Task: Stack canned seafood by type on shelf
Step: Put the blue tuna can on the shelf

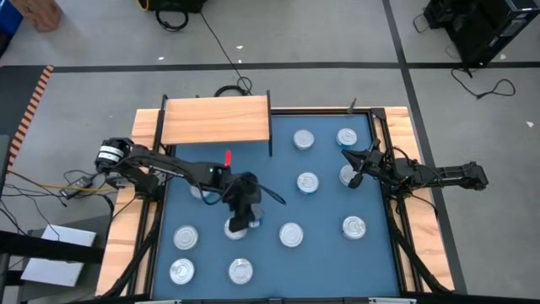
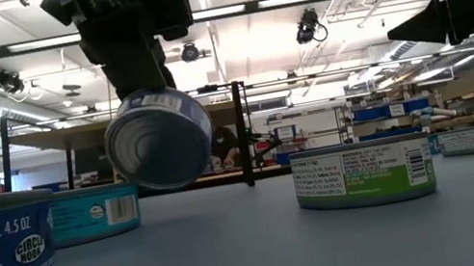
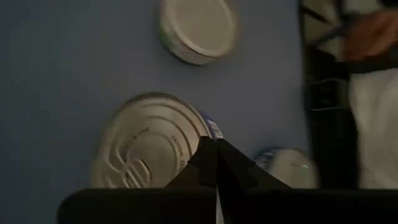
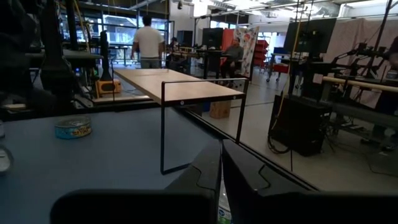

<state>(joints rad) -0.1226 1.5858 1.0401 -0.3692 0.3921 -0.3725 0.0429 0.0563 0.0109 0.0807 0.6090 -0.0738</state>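
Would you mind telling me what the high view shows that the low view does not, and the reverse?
Only the high view shows the whole spread: the empty shelf top, the right gripper waiting by the table's right side, and loose cans across the blue table. Only the low view shows that the held can hangs tilted, clear of the tabletop, and the labels on the cans' sides. Both show the left gripper shut on that can.

Both arms are dark, near-black, built of slim jointed segments — the left arm point(image 1: 160, 169) has a silvery-white cylindrical piece near its base and a small red mark near its wrist. Thin black cables loop beside its boxy wrist. The right arm point(image 1: 422, 176) is black throughout — angular, blocky links.
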